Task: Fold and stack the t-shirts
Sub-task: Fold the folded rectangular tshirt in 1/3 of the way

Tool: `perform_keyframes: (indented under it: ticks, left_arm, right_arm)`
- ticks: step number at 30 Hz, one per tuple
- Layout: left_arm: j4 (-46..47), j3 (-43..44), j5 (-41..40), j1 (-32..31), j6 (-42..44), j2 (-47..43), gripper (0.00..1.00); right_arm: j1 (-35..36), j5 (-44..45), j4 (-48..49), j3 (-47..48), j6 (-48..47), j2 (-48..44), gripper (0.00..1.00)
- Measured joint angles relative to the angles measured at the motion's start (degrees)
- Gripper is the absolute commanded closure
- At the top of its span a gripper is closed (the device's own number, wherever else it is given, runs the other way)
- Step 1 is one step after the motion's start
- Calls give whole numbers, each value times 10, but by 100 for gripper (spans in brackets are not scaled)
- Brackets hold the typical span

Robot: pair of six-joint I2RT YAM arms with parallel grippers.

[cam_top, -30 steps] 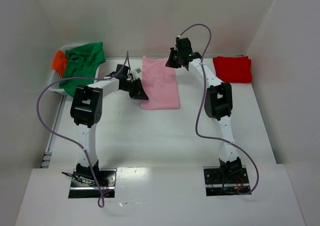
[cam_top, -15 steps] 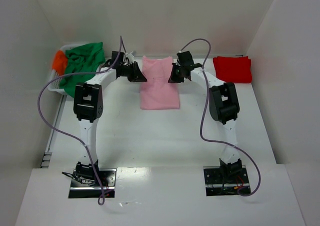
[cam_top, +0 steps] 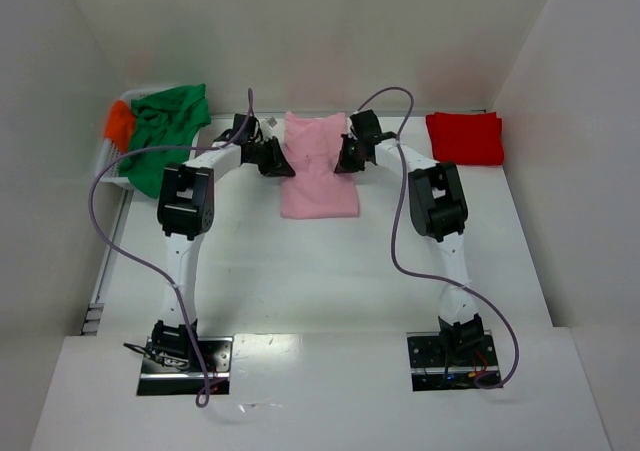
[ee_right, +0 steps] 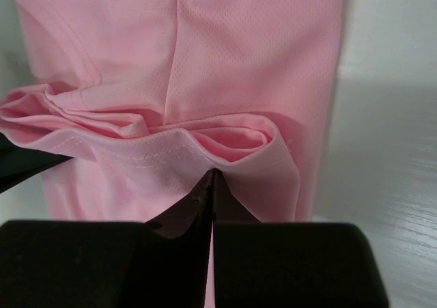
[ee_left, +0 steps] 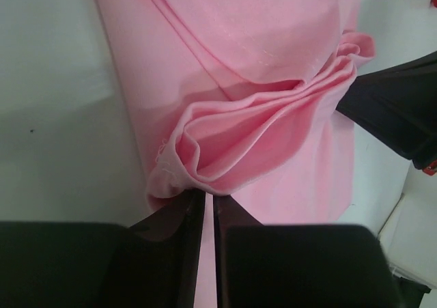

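Note:
The pink t-shirt (cam_top: pixel 318 176) lies as a long folded strip at the table's far middle. My left gripper (cam_top: pixel 283 161) is shut on its left edge, and the cloth bunches at the tips in the left wrist view (ee_left: pixel 205 197). My right gripper (cam_top: pixel 343 158) is shut on the right edge, with a raised fold of pink cloth (ee_right: pixel 171 151) at its tips (ee_right: pixel 213 175). The held middle is bunched at table level. The green t-shirt (cam_top: pixel 167 126) and orange t-shirt (cam_top: pixel 119 121) lie crumpled at far left. The red t-shirt (cam_top: pixel 466 137) lies folded at far right.
A white basket (cam_top: pixel 110 161) at the far left holds the green and orange shirts. White walls close in the table on the left, back and right. Purple cables loop from both arms over the table.
Both grippers closed in on the pink shirt's middle and pinched its sides. They now draw the middle slightly toward the near side, rumpling it.

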Motion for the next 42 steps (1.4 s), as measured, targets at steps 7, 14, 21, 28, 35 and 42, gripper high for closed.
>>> perform_keyframes:
  ticks: [7,14,21,28,35,42]
  left_arm:
    - [4,35,-7,0,-17,18,83]
    - [4,36,-13,5,-21,18,83]
    - [4,38,-18,10,-31,19,80]
    - [0,55,-9,10,-30,19,77]
    - [2,68,13,10,-30,19,76]
    - [-2,71,19,10,-29,19,76]
  right_arm:
    - [-5,0,-1,9,0,5,97]
    - [-16,1,-3,11,0,5,97]
    - [-21,2,-4,22,0,5,97]
    - [-21,-5,-39,121,-3,22,93]
    - [-21,-53,-52,359,3,101,90]
    - [-18,-90,-63,402,9,160,90]
